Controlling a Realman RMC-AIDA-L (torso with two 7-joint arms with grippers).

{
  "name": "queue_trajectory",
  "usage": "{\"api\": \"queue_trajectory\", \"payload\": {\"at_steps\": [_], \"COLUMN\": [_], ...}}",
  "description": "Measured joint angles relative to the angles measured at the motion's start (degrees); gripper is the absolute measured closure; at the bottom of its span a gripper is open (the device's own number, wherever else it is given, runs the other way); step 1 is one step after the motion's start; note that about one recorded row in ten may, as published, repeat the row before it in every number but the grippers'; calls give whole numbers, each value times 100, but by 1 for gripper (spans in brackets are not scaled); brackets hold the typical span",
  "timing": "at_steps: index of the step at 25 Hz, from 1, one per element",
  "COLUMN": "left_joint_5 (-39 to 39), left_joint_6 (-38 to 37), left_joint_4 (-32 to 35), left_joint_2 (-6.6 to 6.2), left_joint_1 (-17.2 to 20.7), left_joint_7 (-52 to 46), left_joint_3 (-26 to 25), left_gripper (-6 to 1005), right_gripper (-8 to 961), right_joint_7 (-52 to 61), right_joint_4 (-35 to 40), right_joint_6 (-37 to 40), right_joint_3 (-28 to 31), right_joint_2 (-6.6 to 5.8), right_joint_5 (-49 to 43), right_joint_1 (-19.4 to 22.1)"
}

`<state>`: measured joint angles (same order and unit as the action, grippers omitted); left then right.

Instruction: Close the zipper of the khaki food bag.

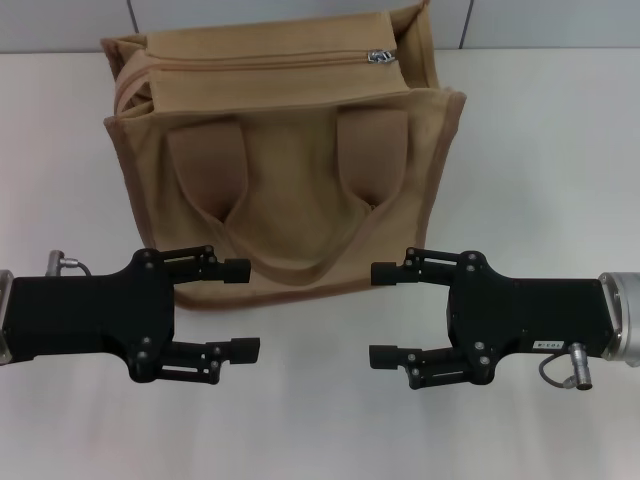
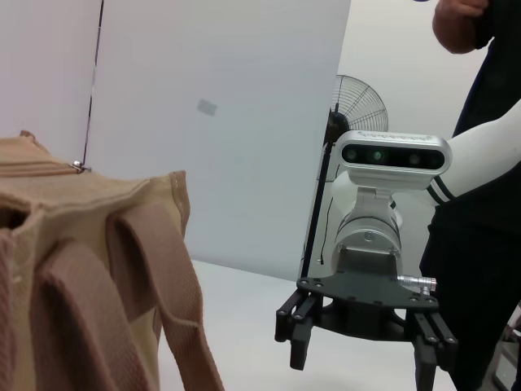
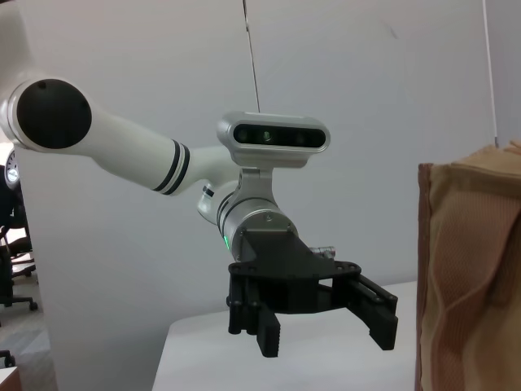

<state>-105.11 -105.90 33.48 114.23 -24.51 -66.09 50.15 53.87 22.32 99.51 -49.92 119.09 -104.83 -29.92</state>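
The khaki food bag (image 1: 290, 190) stands upright at the middle back of the white table, a looped strap handle hanging down the front. The zipper (image 1: 270, 62) runs along the bag's top, and its silver pull tab (image 1: 381, 57) sits near the right end. My left gripper (image 1: 242, 308) is open and empty, low in front of the bag's left side. My right gripper (image 1: 382, 314) is open and empty in front of the bag's right side. The two grippers face each other and neither touches the bag. The bag (image 2: 81, 269) and the pull tab (image 2: 78, 166) also show in the left wrist view.
The white table (image 1: 540, 150) extends on both sides of the bag and in front of it. A grey wall (image 1: 300, 12) lies behind the bag. In the left wrist view a person (image 2: 480, 204) and a fan (image 2: 358, 106) stand beyond the right arm.
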Motion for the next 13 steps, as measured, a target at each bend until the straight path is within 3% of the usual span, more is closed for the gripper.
{"api": "queue_trajectory", "payload": {"at_steps": [13], "left_joint_5": [-13], "left_joint_6": [9], "left_joint_4": [0], "left_joint_2": [2], "left_joint_1": [-39], "left_joint_7": [50], "left_joint_3": [39], "left_gripper": [164], "right_gripper": [136], "right_joint_7": [-45], "right_joint_4": [-1], "right_joint_6": [-17], "right_joint_3": [1], "right_joint_2": [9], "right_joint_5": [7], "right_joint_1": [-32]}}
